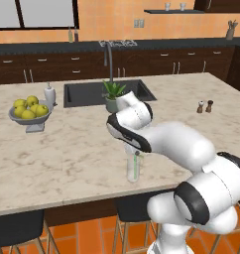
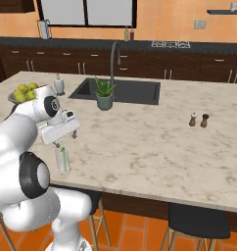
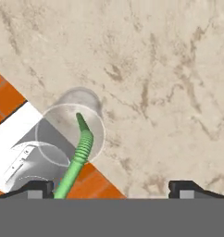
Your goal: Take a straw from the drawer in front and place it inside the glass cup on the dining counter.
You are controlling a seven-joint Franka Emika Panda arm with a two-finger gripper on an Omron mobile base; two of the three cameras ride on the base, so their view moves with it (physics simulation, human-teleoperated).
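Poised straight above the glass cup [image 1: 133, 168], the gripper [image 3: 111, 187] has its jaws spread wide and holds nothing. One straw [image 3: 77, 162] stands inside the one glass cup, leaning, its upper end rising beside the left fingertip [image 3: 37, 187] in the hand view. The cup sits at the near edge of the dining counter [image 1: 67, 154]. Farther back are one fruit bowl [image 1: 29, 115], one white soap bottle [image 1: 49, 93], one potted plant [image 2: 104, 93] by the sink [image 2: 135, 90], and two shakers [image 2: 199, 119] to the right.
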